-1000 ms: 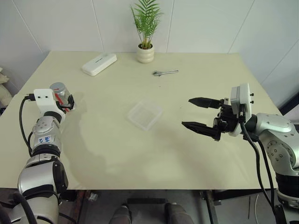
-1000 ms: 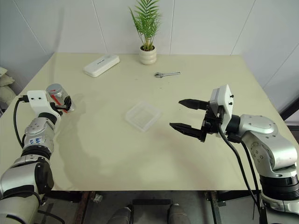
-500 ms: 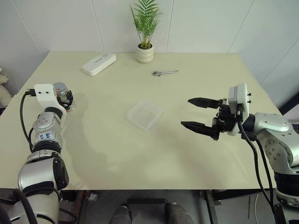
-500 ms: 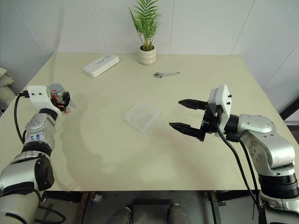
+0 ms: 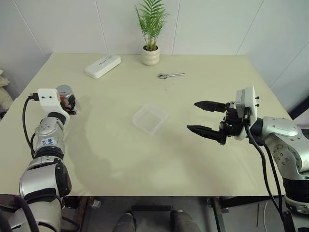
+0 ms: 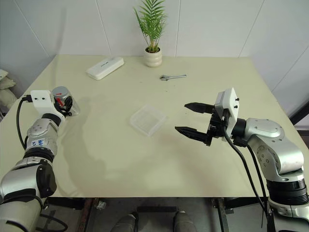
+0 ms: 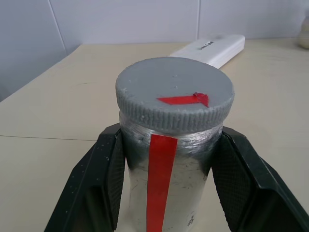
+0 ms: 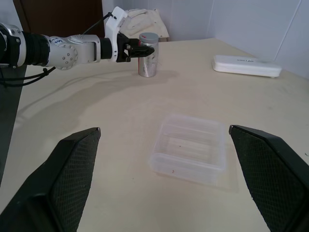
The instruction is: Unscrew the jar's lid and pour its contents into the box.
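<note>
Now clamping left gripper [image 7: 166, 188] on lidded jar [image 7: 169, 169] at table's left edge; holding right gripper [image 5: 207, 117] wide, empty, right of box [image 5: 150, 118].

Two silver-grey jointed arms with black bands, each bearing a white wrist block with two screws and a black cable; left gripper [image 5: 69, 102] and right gripper [image 5: 202, 117] have black textured fingers.

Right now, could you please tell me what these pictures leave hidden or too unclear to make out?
- Contents of the silvery metal jar with the red stripe: hidden in the left wrist view by its opaque wall and ribbed grey lid.
- Jar's base: cut off by that view's edge.
- Jar's side in the left eye view: hidden behind the left end effector.
- Lettering on the white oblong case: too small.
</note>
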Robot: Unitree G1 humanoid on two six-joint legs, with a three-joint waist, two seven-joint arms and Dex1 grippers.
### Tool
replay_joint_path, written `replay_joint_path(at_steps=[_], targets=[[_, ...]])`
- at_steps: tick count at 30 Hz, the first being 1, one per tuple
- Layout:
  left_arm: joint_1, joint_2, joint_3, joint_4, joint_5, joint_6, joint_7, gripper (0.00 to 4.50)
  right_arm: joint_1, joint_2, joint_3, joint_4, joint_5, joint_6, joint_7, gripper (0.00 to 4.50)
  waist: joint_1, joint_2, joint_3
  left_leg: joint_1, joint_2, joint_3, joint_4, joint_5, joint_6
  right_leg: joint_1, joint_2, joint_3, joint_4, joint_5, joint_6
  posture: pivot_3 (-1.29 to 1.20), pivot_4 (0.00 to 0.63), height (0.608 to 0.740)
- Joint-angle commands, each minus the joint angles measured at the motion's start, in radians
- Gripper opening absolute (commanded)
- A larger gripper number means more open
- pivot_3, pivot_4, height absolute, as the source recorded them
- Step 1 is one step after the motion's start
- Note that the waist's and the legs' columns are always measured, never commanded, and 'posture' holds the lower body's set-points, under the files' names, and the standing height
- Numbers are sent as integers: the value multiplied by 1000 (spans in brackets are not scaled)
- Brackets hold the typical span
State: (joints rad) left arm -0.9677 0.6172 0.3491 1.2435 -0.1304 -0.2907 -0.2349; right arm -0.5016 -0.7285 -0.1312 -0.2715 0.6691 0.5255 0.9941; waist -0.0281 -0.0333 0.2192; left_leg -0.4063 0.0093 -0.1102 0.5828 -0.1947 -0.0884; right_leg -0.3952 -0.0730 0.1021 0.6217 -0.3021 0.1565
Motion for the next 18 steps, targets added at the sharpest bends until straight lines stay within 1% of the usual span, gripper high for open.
replay_joint_path(at_steps=[1,7,10,13,15,18], targets=[[27,-15,-16,-76,-21,23,-105,2205,-9,-3,-25,-26,10,-15,-4,4500,0,0,0,0,0,0,0,0,0,0,0,0,0,0,0,0,150,740],[106,-32,-36,-252,-63,98,-273,2205,0,-6,-35,-41,19,-11,-10,4500,0,0,0,0,0,0,0,0,0,0,0,0,0,0,0,0,150,740],[200,-38,-55,-485,-148,205,-442,2205,-2,-7,-38,-56,26,-3,-21,4500,-1,0,0,0,0,0,0,0,0,0,0,0,0,0,0,0,150,740],[260,-34,-64,-627,-188,293,-492,2205,3,-10,-43,-70,32,2,-27,4500,-1,0,0,0,1,0,0,0,0,0,0,0,0,0,0,0,150,740],[311,-21,-78,-757,-226,379,-549,2205,3,-9,-44,-83,37,7,-40,4500,-4,0,0,0,1,0,0,0,0,0,1,0,1,0,-1,0,150,740],[348,-14,-74,-840,-237,442,-549,2205,12,-7,-48,-97,43,7,-52,4500,-3,0,0,0,1,0,0,0,0,0,1,0,1,0,-1,0,150,740]])
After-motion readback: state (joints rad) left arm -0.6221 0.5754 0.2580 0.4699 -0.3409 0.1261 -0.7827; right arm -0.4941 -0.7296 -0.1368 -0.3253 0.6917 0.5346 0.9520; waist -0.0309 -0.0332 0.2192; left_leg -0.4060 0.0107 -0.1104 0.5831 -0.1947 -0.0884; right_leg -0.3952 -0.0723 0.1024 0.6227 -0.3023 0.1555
